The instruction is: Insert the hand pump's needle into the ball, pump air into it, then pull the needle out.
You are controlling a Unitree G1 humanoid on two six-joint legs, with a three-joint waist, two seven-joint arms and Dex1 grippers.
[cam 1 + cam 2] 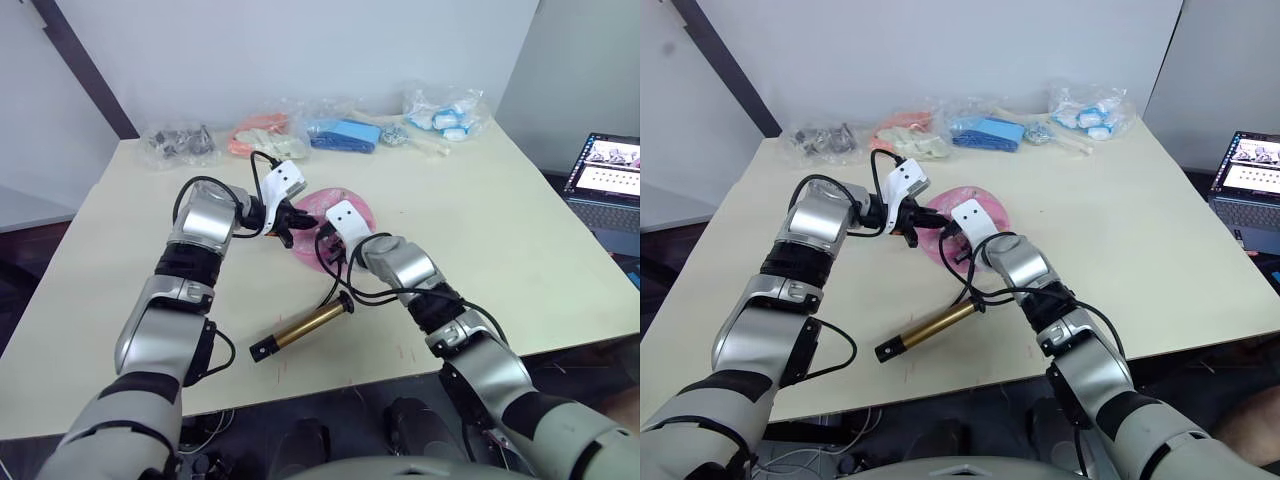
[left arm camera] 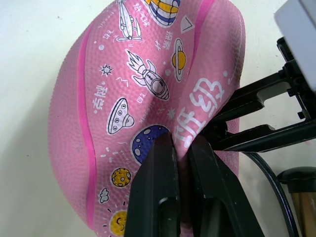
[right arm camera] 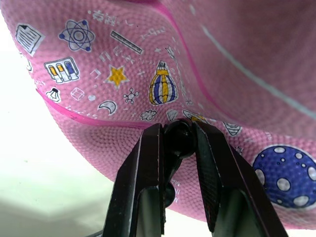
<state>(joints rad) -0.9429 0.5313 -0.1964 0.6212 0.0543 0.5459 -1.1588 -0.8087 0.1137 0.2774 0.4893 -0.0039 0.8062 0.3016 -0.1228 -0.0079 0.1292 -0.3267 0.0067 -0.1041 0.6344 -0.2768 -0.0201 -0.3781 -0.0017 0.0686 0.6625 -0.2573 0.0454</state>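
The ball [image 1: 345, 215] is held up between the grippers, sagging and dented, above the middle of the table [image 1: 520, 240], with the hand pump [image 1: 300, 331] lying on the table just in front of it, handle untouched. The left gripper [image 2: 180, 163] is closed on a fold of the ball's skin. The right gripper [image 3: 178, 143] is clamped on the small black fitting that carries the needle [image 3: 178, 138], pressed against the ball — the pin itself is hidden. The step in hand is judged to be insertion. The next move calls for the right gripper to open and let go of the fitting, with the left grip bracing the soft wall, before either gripper goes to the pump.
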